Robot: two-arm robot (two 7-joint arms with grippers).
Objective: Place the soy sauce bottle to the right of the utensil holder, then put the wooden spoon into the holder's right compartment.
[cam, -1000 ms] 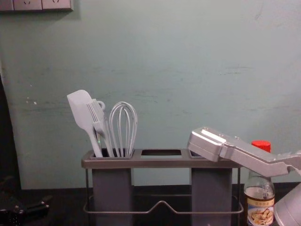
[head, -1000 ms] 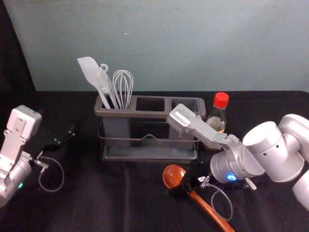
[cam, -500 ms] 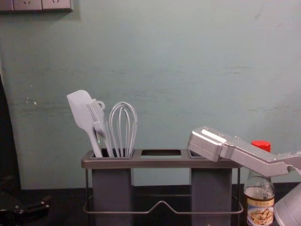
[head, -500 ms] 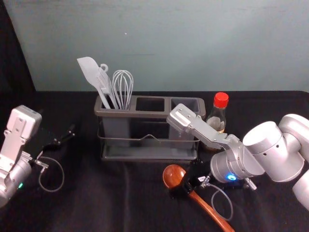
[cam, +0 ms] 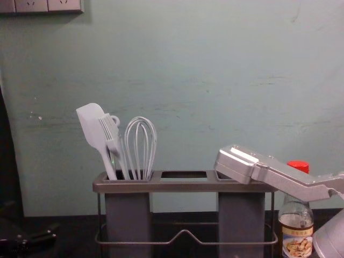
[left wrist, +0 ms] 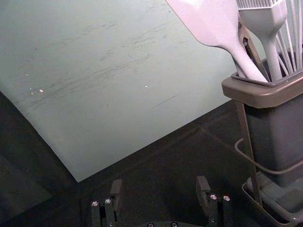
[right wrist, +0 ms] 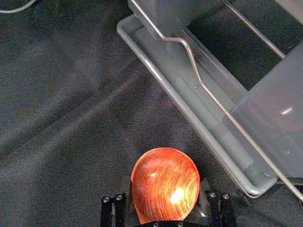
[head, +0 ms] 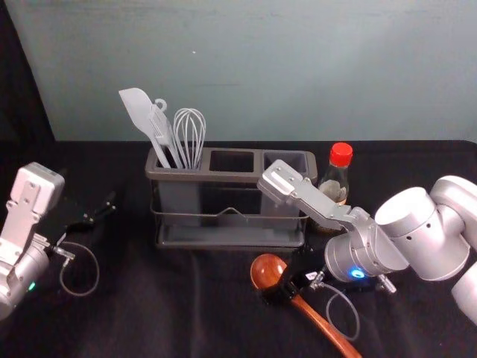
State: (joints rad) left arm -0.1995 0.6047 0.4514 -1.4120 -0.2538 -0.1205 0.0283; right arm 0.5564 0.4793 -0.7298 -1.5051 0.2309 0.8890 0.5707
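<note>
While L end effector (head: 108, 208) gapes empty far L, R end effector (head: 276, 287), ajar, clamps wooden spoon's (head: 266, 270) rnd bowl.

Left arm (head: 22, 239) sits at the tabletop's (head: 171, 321) left side, left gripper (head: 103, 209) pointing inward, jaws wide apart. Right arm (head: 421, 235) reaches in from the right edge, wrist (head: 358, 253) bent, right gripper (head: 276, 288) low and well out from the back edge.

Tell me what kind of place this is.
Probably a test bench or lab set up to mimic a kitchen counter: a gray plastic utensil holder with white cooking tools and a red-capped glass sauce bottle stand on black cloth, between two silver robot arms.
</note>
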